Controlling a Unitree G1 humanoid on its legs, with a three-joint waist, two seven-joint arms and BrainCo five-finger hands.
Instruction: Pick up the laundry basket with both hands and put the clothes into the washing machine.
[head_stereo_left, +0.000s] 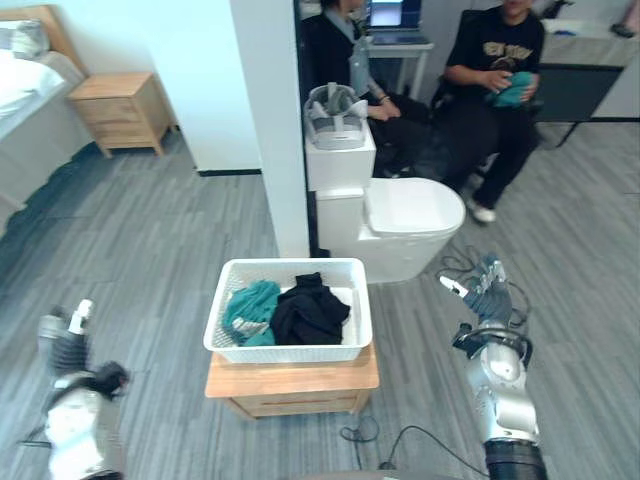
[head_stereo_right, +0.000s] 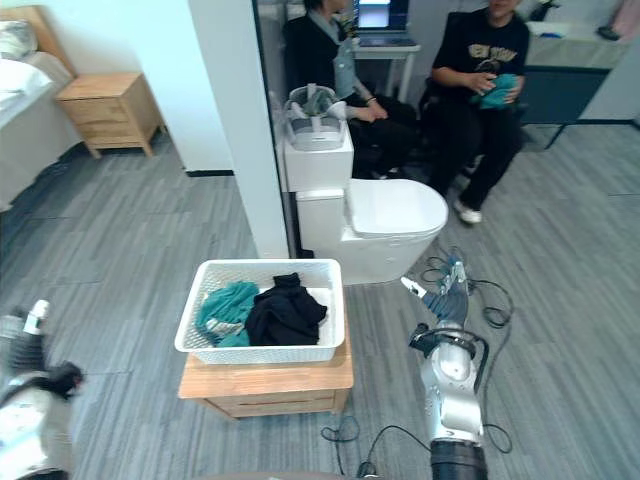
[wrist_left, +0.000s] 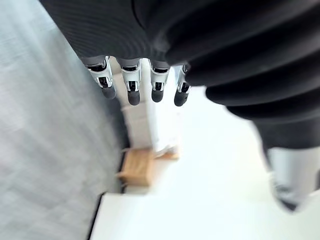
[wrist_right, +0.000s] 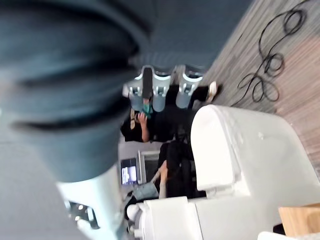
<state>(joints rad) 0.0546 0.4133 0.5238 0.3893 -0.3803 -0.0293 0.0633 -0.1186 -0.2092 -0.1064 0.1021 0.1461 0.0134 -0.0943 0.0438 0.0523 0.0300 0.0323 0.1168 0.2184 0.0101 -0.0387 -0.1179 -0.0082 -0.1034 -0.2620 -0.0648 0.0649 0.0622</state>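
Observation:
A white laundry basket (head_stereo_left: 288, 352) rests on a low wooden stand (head_stereo_left: 293, 383) in the middle of the floor. Inside lie a teal garment (head_stereo_left: 250, 311) and a black garment (head_stereo_left: 311, 311). My left hand (head_stereo_left: 66, 338) hangs well to the basket's left, fingers straight and holding nothing. My right hand (head_stereo_left: 488, 291) is raised to the basket's right, also apart from it, fingers straight and empty. In the left wrist view my fingers (wrist_left: 133, 86) point out straight; the right wrist view shows its fingers (wrist_right: 161, 93) straight too.
A white toilet (head_stereo_left: 395, 222) with a headset (head_stereo_left: 335, 115) on its tank stands just behind the basket, beside a white pillar (head_stereo_left: 272, 120). Two seated persons (head_stereo_left: 496, 90) are behind it. A wooden nightstand (head_stereo_left: 120, 110) and bed (head_stereo_left: 25, 95) are far left.

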